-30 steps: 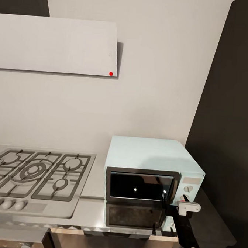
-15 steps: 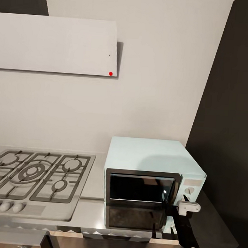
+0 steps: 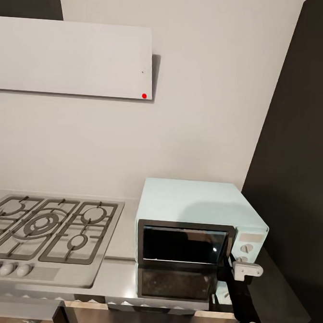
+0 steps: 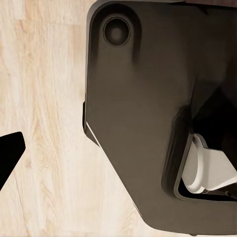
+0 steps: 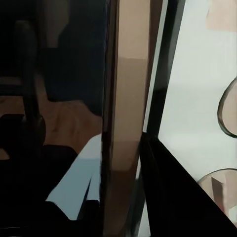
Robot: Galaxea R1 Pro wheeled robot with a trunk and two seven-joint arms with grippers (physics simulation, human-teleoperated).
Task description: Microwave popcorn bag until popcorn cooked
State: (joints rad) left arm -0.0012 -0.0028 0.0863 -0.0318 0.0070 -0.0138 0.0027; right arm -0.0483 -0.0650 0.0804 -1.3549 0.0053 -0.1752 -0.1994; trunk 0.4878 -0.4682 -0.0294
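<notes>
- pale mint-blue boxy microwave (image 3: 200, 231) with dark glass door and two round knobs: stands on the long grey brushed-metal countertop (image 3: 120, 269), just beside the steel gas hob (image 3: 46, 225). you cannot say for certain whether its door is fully shut.
- your right gripper (image 3: 231, 270): at the door's edge by the knob panel. the right wrist view has the door edge (image 5: 123, 113) running close past one dark finger (image 5: 173, 197). how far the fingers stand apart, and whether they grip anything, you cannot tell.
- your left gripper: the left wrist view looks down on the robot's dark base (image 4: 148, 108) over light wooden floor (image 4: 44, 123), with one finger tip (image 4: 9, 150) at the frame edge. its opening cannot be told.
- popcorn bag: you cannot place it from these views, nor see into the microwave through the dark glass.
- progress, as a judgement: you are working the door. bag loaded or not is unknown. heating is probably still to do.
</notes>
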